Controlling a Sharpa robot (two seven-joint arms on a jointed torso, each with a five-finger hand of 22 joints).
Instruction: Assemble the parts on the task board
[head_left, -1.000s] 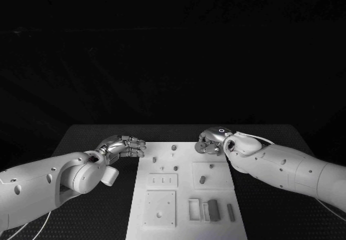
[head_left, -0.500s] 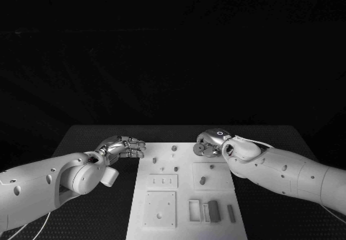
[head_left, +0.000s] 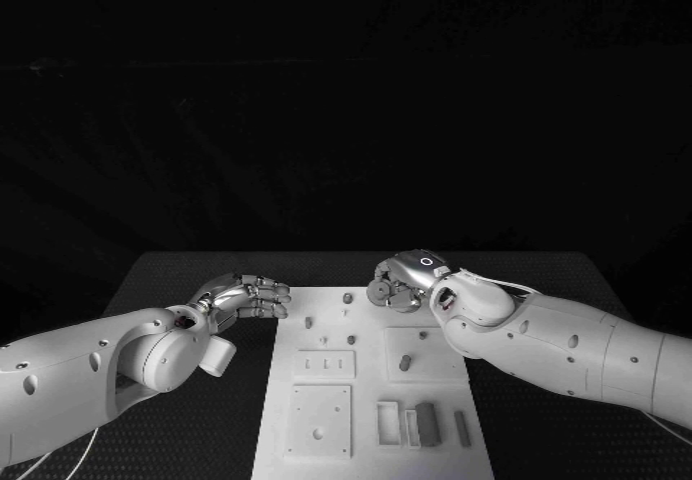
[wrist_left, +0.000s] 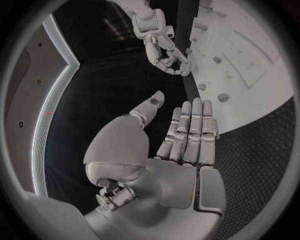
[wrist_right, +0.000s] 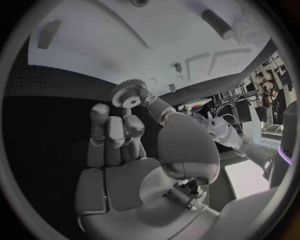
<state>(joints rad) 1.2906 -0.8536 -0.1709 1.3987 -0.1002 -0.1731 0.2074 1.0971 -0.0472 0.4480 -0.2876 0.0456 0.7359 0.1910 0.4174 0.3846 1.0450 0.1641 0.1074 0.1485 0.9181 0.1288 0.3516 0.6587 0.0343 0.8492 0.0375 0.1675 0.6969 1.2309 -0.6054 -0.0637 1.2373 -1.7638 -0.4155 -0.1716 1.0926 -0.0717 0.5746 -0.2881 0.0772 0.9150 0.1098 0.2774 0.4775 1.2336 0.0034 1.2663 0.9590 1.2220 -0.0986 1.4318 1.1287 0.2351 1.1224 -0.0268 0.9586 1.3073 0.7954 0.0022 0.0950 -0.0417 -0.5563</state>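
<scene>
Two hands over the black tabletop (head_left: 188, 270) in the head view: left hand (head_left: 245, 297) just beside the left edge of the white board (head_left: 368, 400), fingers straight and holding nothing; right hand (head_left: 401, 283) above the board's far edge, pinching a small gear (head_left: 384, 292). From the left wrist: left hand (wrist_left: 178, 145) with fingers straight, close together and bare, the board (wrist_left: 250, 65) beyond them. From the right wrist: right hand (wrist_right: 134, 150) gripping the toothed gear (wrist_right: 129, 93) at its fingertips, in front of the board (wrist_right: 125, 40).
</scene>
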